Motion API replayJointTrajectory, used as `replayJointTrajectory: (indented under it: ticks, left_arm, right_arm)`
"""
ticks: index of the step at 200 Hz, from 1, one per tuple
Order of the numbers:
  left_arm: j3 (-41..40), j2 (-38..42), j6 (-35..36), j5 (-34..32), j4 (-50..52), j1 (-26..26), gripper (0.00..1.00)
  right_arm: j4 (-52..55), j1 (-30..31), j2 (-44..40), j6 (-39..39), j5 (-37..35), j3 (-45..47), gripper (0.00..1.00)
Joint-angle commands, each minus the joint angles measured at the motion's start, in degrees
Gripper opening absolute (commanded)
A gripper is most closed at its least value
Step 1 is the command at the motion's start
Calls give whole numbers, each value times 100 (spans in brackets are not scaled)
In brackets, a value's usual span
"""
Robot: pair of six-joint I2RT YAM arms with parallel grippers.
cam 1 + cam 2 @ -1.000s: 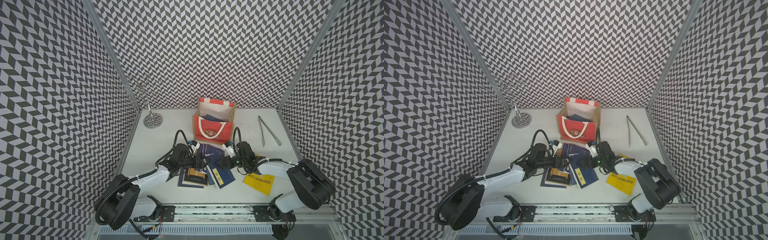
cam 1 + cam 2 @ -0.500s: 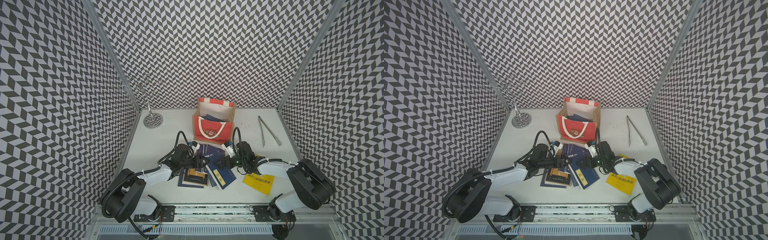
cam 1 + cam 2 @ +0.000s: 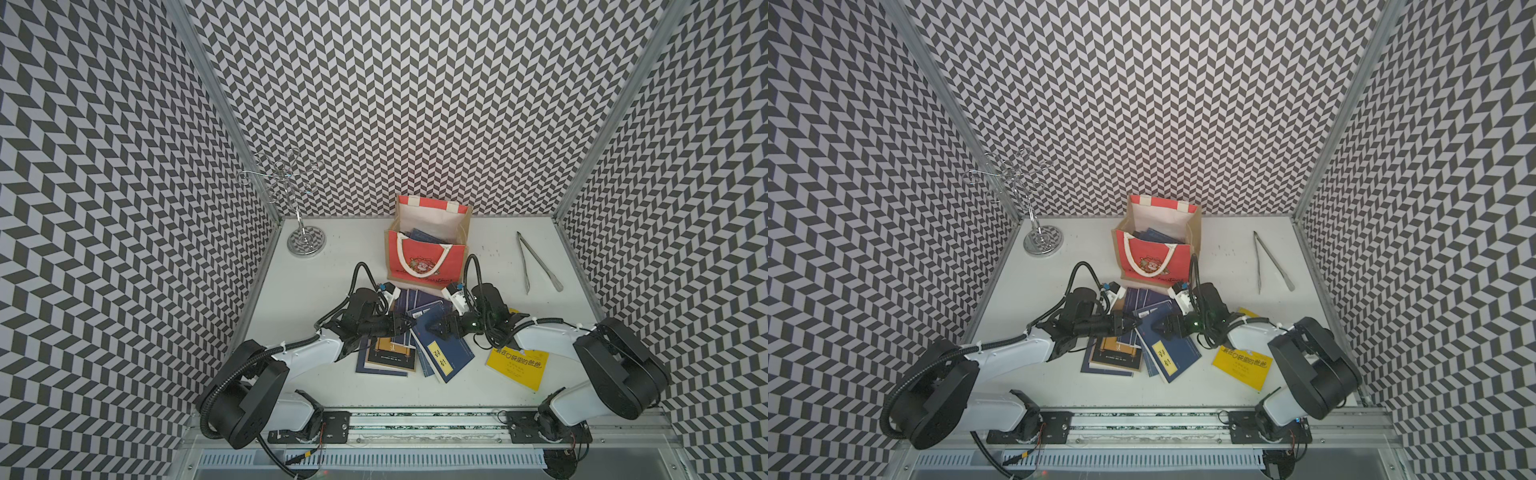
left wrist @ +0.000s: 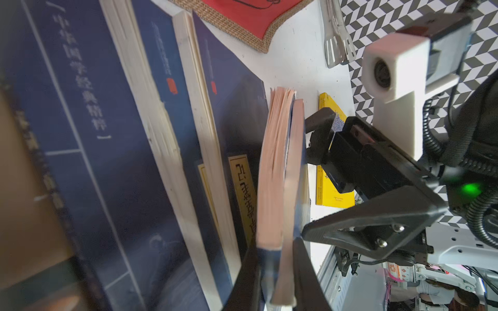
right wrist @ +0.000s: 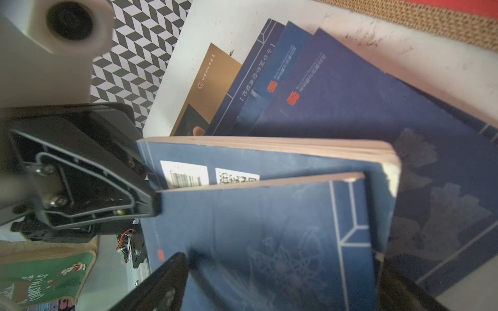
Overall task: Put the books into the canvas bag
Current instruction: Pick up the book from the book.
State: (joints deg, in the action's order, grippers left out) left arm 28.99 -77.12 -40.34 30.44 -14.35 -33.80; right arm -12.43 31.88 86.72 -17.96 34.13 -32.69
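Navy book point(image 4: 280, 172) tipped on edge over the pile of books point(image 3: 399, 357) on the tabletop point(image 3: 307, 291), just before the canvas bag point(image 3: 424, 266). Pinched by the left hand point(image 4: 277, 269); right hand point(image 5: 280, 285) spread wide, holding nothing. Grasp step, seemingly; next: let it down onto the pile.

Robot lab test cell. White table point(image 3: 307, 282) boxed in on three sides by chevron-print walls point(image 3: 395, 104). Along the table's front edge runs an aluminium rail point(image 3: 424, 419) with two white-and-black robot arms point(image 3: 307, 353) bolted on and loose cabling point(image 3: 299, 457) just below it.
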Motion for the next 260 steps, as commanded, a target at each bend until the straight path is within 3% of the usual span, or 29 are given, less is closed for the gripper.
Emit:
replayJointTrajectory:
  ticks: [1,32,62,104,146,180,193,230,260]
  left_arm:
    - [220,208,332,-358,325,-21,5]
    - [400,484,669,-756,850,41,8]
    - [371,875,717,-800,955,287,3]
    - [400,1070,772,-1005,1245,674,6]
    - [-6,1056,509,-850,819,1081,9]
    - [-107,905,428,-609,457,1157,13]
    - [-90,823,439,-529,422,1174,20]
    - [-158,837,323,-564,497,1237,63]
    - [-311,983,211,-571,608,1459,72]
  right_arm:
    - [-19,56,-44,104,-119,-115,98]
    - [47,-39,-189,79,-232,-107,99]
    - [-78,-289,-335,-47,-81,8,99]
    - [-320,-416,-582,-82,143,149,99]
    - [-562,-407,-220,-185,435,236,99]
    - [-529,-268,180,-169,253,164,99]
    - [-472,-202,311,-121,178,103,98]
    - [-528,-129,340,-120,212,127,92]
    - [-555,-112,284,-112,252,122,88]
